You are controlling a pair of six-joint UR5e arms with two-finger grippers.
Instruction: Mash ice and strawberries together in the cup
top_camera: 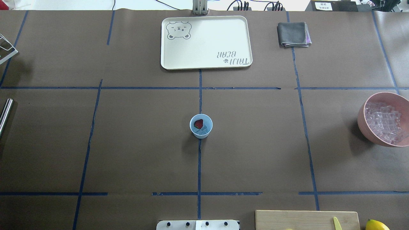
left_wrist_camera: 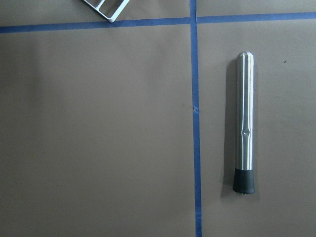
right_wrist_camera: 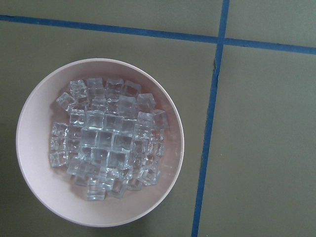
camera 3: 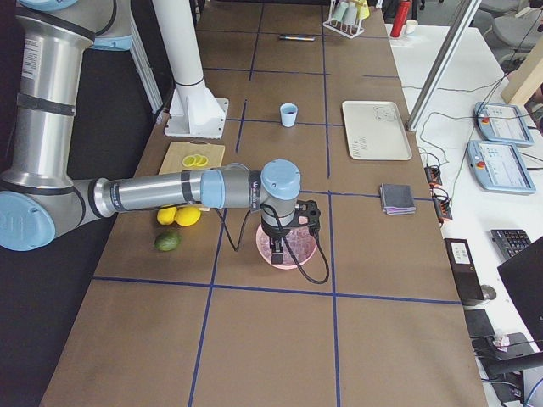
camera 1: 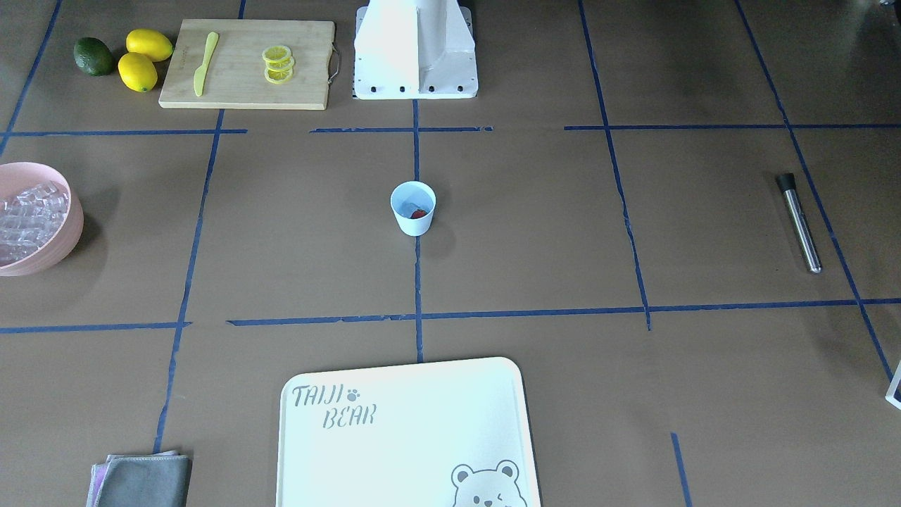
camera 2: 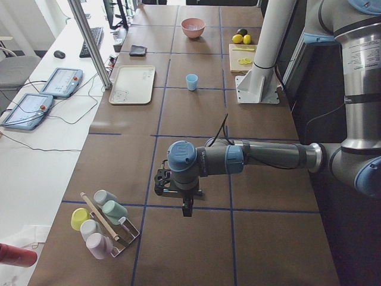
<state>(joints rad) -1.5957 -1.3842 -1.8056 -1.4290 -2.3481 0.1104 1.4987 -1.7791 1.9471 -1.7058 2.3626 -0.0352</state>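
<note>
We see the steel muddler lying on a brown-papered table, just beside a blue tape line of the grid crossing it, under even light that throws a soft shadow. Beyond its rounded steel end, past the table's edge, runs a white desk with two tablets and a grey chair beside it.

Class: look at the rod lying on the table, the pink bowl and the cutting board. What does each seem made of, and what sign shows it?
The rod: likely polished steel, with bright streaked reflections; its matte black end cap may be rubber. The pink bowl: probably matte plastic, evenly coloured, no gloss. The cutting board: pale tan wood or bamboo, dull finish.
</note>
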